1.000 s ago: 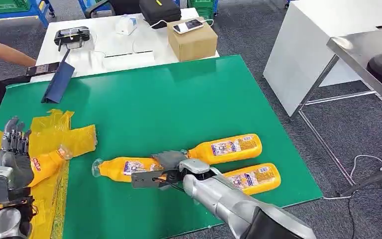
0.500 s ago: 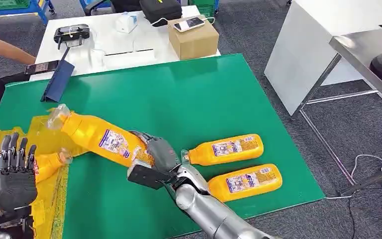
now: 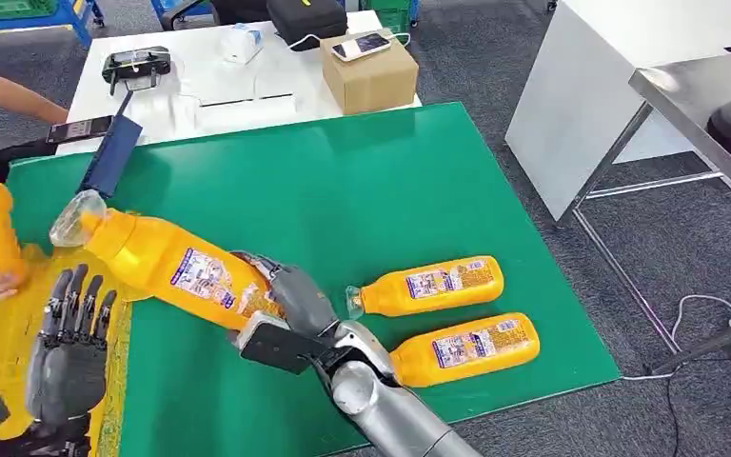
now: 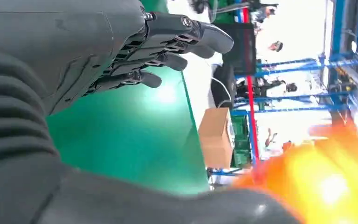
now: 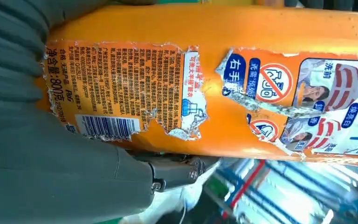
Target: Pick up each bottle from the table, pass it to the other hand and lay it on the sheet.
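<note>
The right robot hand point(image 3: 290, 307) grasped a bottle point(image 3: 167, 260) by its base, lifted and angled cap-first toward the yellow sheet point(image 3: 0, 333), apparently for the handover. The left robot hand point(image 3: 67, 357) waited beside it over the sheet, fingers spread, holding nothing

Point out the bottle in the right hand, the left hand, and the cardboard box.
bottle point(image 3: 176, 264), head view, on its label.
left hand point(image 3: 65, 367), head view, on the back of the hand.
cardboard box point(image 3: 373, 84), head view, on its front face.
</note>
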`<state>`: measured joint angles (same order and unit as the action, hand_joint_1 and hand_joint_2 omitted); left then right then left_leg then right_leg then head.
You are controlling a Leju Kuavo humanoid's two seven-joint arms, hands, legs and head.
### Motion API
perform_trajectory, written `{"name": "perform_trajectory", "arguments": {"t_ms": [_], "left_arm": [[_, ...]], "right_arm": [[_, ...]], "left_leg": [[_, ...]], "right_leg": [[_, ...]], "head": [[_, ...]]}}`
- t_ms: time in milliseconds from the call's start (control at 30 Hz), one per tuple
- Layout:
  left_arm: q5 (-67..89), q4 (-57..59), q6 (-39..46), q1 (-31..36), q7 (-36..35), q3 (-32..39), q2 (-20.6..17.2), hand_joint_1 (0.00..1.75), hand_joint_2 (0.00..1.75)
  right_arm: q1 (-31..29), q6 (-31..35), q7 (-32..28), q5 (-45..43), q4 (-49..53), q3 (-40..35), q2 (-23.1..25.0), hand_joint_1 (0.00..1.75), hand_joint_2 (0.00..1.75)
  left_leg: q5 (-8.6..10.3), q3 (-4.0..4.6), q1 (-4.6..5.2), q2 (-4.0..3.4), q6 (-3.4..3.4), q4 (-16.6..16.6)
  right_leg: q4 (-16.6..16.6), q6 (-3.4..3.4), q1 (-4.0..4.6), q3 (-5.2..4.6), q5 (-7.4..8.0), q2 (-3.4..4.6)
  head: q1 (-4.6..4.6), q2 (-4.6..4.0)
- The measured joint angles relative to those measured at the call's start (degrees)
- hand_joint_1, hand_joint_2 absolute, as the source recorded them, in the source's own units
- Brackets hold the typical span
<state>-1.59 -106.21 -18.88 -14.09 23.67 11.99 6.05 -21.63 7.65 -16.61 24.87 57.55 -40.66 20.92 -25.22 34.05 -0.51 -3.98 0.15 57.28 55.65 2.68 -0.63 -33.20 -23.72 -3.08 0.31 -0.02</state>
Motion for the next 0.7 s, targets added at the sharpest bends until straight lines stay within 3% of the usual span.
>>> {"name": "perform_trajectory", "arguments": {"t_ms": [267,700], "left_arm": [[3.3,-3.4,4.2,-1.6,1.4,-7.5,0.1,0.0,1.75],[0.9,-4.0,3.2,-4.1,-1.3,-8.6,0.1,0.0,1.75]], "right_arm": [[-1.5,-1.4,3.0,-4.0,-2.9,-8.7,0.3,1.75,1.75],[-3.9,-1.1,3.9,-4.0,-4.2,-21.8,0.4,1.75,1.75]], "left_leg": [[0.0,0.0,0.0,0.0,0.0,0.0],[0.0,0.0,0.0,-0.02,0.0,0.0]], "right_leg": [[0.0,0.0,0.0,0.01,0.0,0.0],[0.0,0.0,0.0,-0.01,0.0,0.01]], "head": [[0.0,0.0],[0.0,0.0]]}}
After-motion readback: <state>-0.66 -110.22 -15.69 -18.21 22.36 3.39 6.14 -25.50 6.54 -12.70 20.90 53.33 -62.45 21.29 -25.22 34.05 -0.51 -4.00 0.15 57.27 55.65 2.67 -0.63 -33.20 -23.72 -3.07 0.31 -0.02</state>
